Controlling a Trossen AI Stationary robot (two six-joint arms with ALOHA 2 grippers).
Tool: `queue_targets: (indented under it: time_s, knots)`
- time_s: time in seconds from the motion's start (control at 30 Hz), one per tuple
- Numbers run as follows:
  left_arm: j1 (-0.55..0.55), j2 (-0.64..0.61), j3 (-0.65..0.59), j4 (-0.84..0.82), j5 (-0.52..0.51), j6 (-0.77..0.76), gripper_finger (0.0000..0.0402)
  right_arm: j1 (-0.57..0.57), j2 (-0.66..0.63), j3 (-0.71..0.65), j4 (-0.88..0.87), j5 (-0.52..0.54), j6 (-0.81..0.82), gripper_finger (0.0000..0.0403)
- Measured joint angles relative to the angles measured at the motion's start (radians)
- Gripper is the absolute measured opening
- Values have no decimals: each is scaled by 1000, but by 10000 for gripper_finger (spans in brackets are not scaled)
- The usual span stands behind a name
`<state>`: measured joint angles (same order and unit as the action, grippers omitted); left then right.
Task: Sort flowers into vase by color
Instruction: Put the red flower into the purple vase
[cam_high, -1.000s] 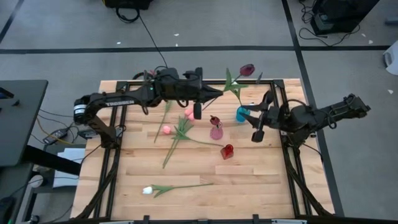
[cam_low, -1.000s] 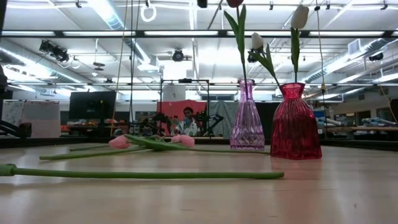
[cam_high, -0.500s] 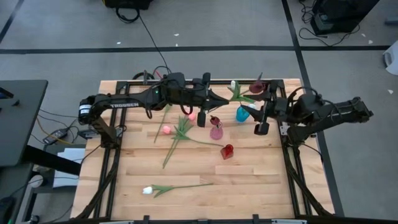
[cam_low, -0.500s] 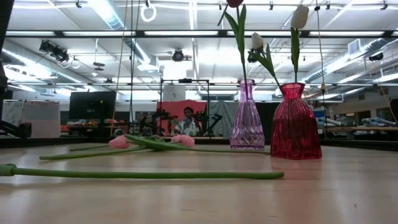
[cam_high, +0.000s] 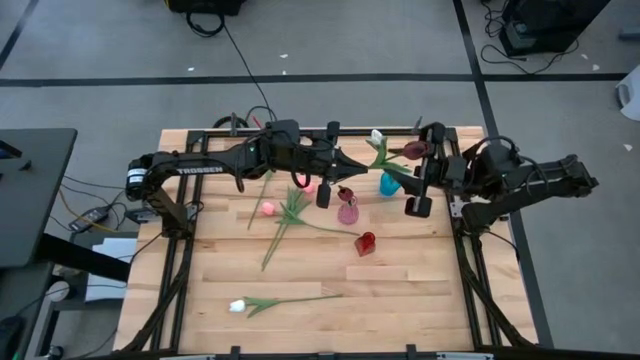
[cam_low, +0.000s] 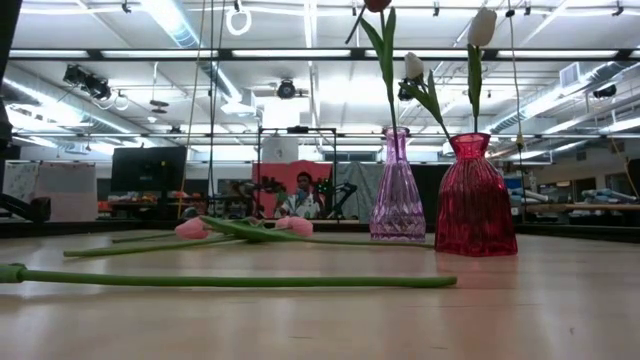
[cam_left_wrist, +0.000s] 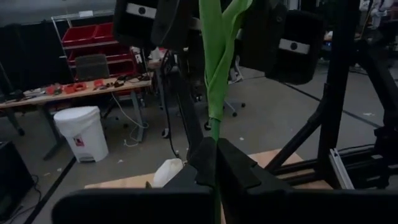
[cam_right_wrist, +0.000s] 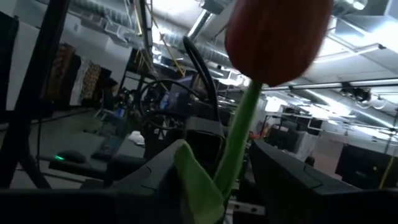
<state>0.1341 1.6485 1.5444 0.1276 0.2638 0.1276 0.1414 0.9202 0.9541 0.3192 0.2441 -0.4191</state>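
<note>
Maroon tulip (cam_high: 414, 150) (left gripper (cam_high: 352, 165) clamped)

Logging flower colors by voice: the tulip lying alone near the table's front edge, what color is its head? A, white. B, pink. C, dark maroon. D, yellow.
A: in the high view the lone tulip near the front edge has a white head at the left end of its green stem.

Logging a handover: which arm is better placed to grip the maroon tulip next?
Right, likely: the right gripper sits open around the maroon tulip just below its head; the left gripper is shut farther down its stem.
</note>
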Motion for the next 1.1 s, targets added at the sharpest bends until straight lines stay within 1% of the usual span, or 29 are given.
queue_targets:
  time_s: [0.1,0.23,0.4,0.57,0.73,0.8,0.83,0.93,1.0,1.1]
  knots:
    - [0,0,0,-14,0,0,8,-2,30,26,0,-3,0,190]
    - [0,0,0,-35,0,0,8,-2,50,43,-7,30,-12,186]
    - [0,0,0,-44,0,-1,8,2,36,43,-10,54,-27,160]
    - [0,0,0,-44,0,0,8,7,28,45,-6,70,-27,114]
    - [0,0,0,-44,-3,0,11,2,29,44,-13,76,-29,40]
    - [1,0,0,-44,-6,0,19,0,29,44,-18,73,-29,14]
    - [2,0,-1,-45,-6,0,24,0,29,44,-20,73,-29,11]
    - [1,0,-1,-47,-5,16,47,0,29,44,-20,76,-20,18]
    - [2,-12,-3,-63,-7,27,73,0,29,44,-26,77,-2,21]
    - [16,-35,-3,-85,-19,30,120,2,19,44,-49,96,4,12]
